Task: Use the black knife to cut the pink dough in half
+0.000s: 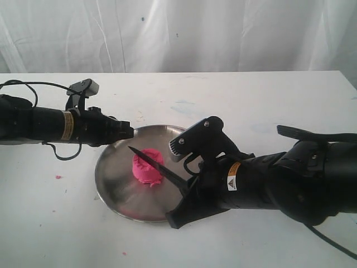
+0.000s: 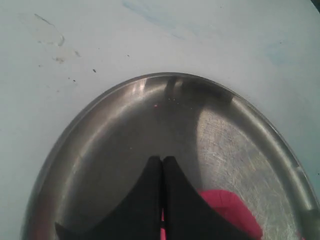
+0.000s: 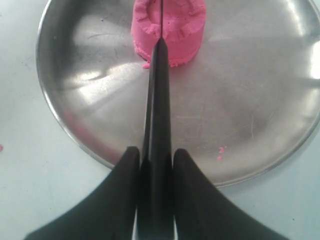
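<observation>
The pink dough [image 1: 147,166] is one squat round lump on the steel plate [image 1: 109,187]. My right gripper [image 1: 188,188] is shut on the handle of the black knife [image 1: 158,163]. The blade lies across the middle of the dough's top and its tip reaches past the lump. In the right wrist view the knife [image 3: 160,90] runs from the gripper [image 3: 153,152] straight over the centre of the dough [image 3: 172,25]. My left gripper [image 1: 127,132] is shut and empty over the plate's left rim. In its own view the left gripper [image 2: 162,159] partly hides the dough [image 2: 232,212].
Pink crumbs lie on the white table [image 1: 57,177] and on the plate [image 3: 220,150]. A white curtain hangs behind the table. The right arm's bulky body [image 1: 290,178] lies low over the table, right of the plate.
</observation>
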Motion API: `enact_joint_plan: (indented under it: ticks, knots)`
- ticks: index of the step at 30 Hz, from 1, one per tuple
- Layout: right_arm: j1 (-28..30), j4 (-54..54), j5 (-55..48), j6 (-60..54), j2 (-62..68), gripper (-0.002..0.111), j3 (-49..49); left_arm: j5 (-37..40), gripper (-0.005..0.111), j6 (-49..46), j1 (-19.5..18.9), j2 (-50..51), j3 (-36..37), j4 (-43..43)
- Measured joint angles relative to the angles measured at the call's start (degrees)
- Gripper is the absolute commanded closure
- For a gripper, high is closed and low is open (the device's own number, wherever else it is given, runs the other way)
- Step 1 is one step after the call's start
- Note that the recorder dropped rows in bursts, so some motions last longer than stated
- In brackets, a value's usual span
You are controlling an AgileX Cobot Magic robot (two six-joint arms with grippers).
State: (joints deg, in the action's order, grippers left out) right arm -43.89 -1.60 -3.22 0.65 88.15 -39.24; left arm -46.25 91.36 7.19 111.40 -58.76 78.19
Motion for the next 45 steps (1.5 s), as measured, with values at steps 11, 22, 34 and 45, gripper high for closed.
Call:
enact_joint_plan:
  ticks: [11,22,34,45]
  knots:
    - [0.00,0.00,0.00,0.00,0.00,0.108,0.00,-1.28,0.107,0.31,0.00,1.86,-0.10,1.00]
    - [0.00,0.00,0.00,0.00,0.00,0.108,0.00,-1.40,0.107,1.09,0.10,3.11,-0.22,1.11]
    - [0.00,0.00,-0.31,0.66,3.25,0.108,0.00,-1.29,0.107,1.09,0.10,3.11,-0.45,1.11]
    - [-0.10,0.00,-0.08,1.65,3.51,0.108,0.00,-1.18,0.107,1.09,0.10,3.11,-0.45,1.11]
